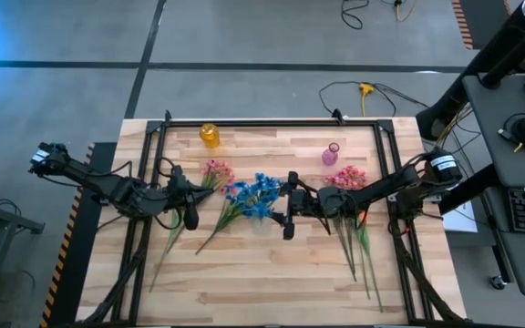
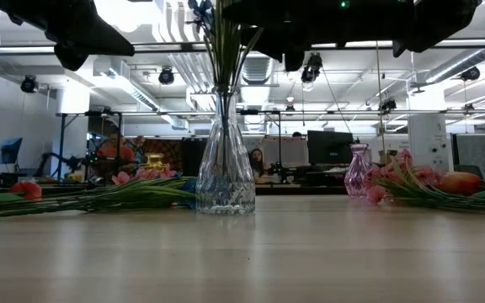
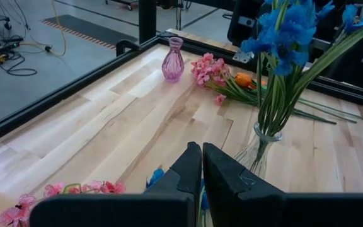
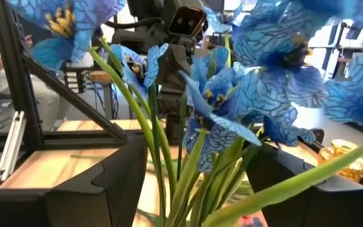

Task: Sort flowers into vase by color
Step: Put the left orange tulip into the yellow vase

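Dark, matte arms cross the pale plank table (image 1: 272,273) in the high view. At its middle the right gripper (image 1: 287,205) has its fingers spread wide, just beside the blue blossom clusters (image 1: 255,195) that stand in a clear vase; it holds nothing. The left gripper (image 1: 190,208) lies shut and empty near a pink blossom spray (image 1: 217,171) with thin green stalks. More pink sprays and stalks (image 1: 349,179) lie under the right arm. An amber glass vase (image 1: 209,136) and a small pink glass vase (image 1: 331,153) stand near the far edge.

Level with the tabletop, the clear ribbed glass vase (image 2: 225,172) flares at its base and narrows at the neck, green stems rising from it. Flowers lie flat on both sides; the pink vase (image 2: 357,170) stands farther back.

From the left wrist, two smooth dark fingers (image 3: 201,170) press together. Beyond them the clear vase (image 3: 261,148) holds the blue flowers (image 3: 282,31), and an orange bud (image 3: 243,79) lies among pink blossoms.

From the right wrist, veined blue petals (image 4: 244,94) and slim green stems fill the gap between the parted fingers (image 4: 128,167).
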